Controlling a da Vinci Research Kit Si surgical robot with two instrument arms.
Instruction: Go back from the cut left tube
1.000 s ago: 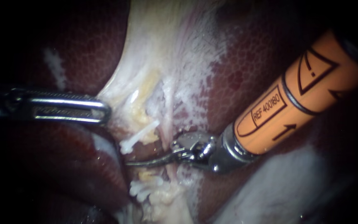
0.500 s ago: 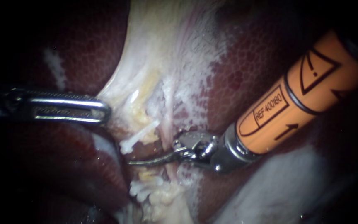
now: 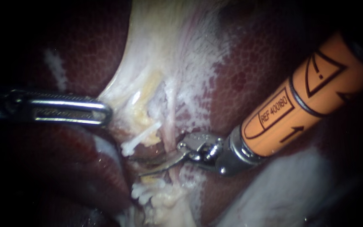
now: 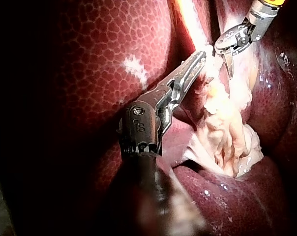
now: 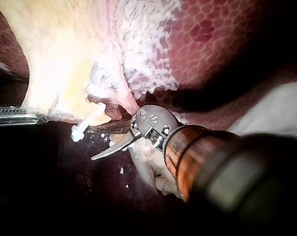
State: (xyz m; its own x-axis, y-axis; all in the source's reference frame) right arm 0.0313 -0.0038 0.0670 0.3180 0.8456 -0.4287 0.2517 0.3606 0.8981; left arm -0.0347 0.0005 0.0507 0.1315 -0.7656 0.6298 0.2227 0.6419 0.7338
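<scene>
Right instrument (image 3: 141, 166): blades slightly apart, nothing gripped, lying in the gap of the cut left tube (image 3: 141, 136); it should be drawn back along its own shaft line, kept off the pinkish tube (image 3: 169, 126) just beside. Left instrument (image 3: 107, 112): jaws clamped on pale tissue (image 3: 148, 63). The cut left tube is seen as a white stub above the blades, parted from its lower end beneath.

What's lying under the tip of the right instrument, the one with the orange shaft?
The right instrument reaches over a dark gap between a white clip and some white lumps on the pale tissue. Whatever lies directly beneath the metal tip is covered.
</scene>
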